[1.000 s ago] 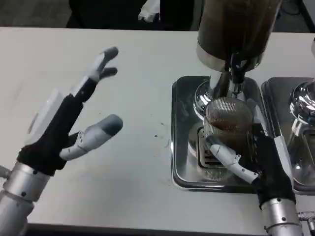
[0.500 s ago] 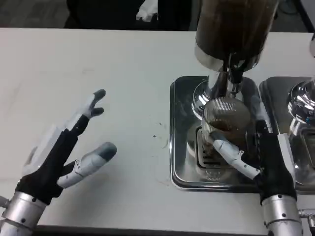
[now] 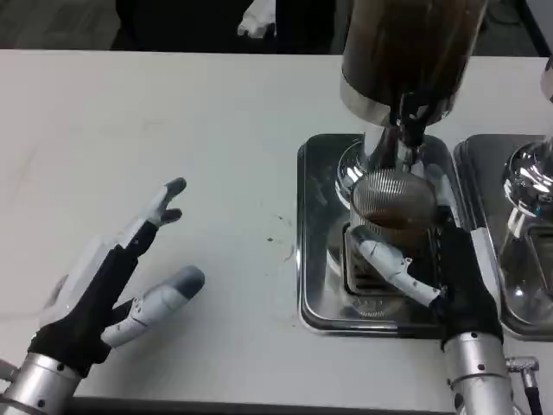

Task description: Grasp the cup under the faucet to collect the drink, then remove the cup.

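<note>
1. On the right side of the white table (image 3: 173, 104), a shiny square metal drip tray (image 3: 318, 225) sits under a tall dispenser with a dark brown drink in its clear cylinder (image 3: 406, 43).
2. A clear ribbed glass cup (image 3: 393, 203) stands on the tray, directly below the dispenser's black faucet (image 3: 409, 121), with brown drink pooled in its lower part.
3. The right hand (image 3: 441, 277) reaches in from the near edge and wraps the cup, a white finger (image 3: 389, 264) curling across its near left side and the black palm against its right side.
4. Well apart to the left, the left hand (image 3: 112, 277) hovers above the bare tabletop, fingers spread wide and holding nothing.
5. At the far right edge, a second metal tray (image 3: 484, 164) carries another chrome dispenser base (image 3: 531, 186).
6. Small dark specks (image 3: 272, 238) dot the table just left of the first tray.
</note>
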